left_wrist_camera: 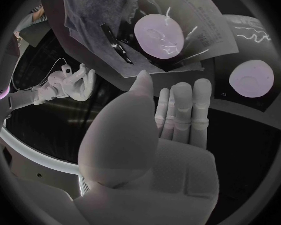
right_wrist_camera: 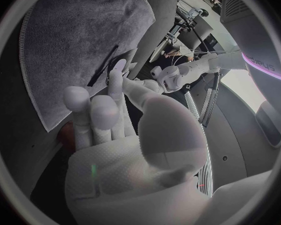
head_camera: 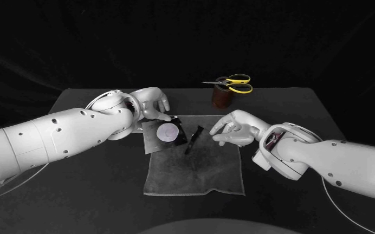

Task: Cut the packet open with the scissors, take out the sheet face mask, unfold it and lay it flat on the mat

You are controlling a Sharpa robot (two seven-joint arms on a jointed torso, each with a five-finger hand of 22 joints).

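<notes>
The face mask packet point(head_camera: 166, 132), clear and shiny with a pale oval print, lies tilted across the far left corner of the grey mat point(head_camera: 195, 171). My left hand point(head_camera: 150, 104) is at its far corner; in the left wrist view the thumb tip meets the packet point(left_wrist_camera: 178, 32) at its edge. A thin black strip point(head_camera: 193, 140) lies on the mat beside the packet. My right hand point(head_camera: 234, 127) hovers just right of the strip with its fingers apart and nothing in them; one fingertip point(right_wrist_camera: 118, 65) is close to the strip point(right_wrist_camera: 103, 69). The yellow-handled scissors point(head_camera: 233, 84) stand in a brown holder point(head_camera: 221, 99).
The holder with the scissors stands behind the mat's far right corner, a short way beyond my right hand. The black table point(head_camera: 304, 109) holds another packet left of the mat and runs bare on the right side and toward the front edge.
</notes>
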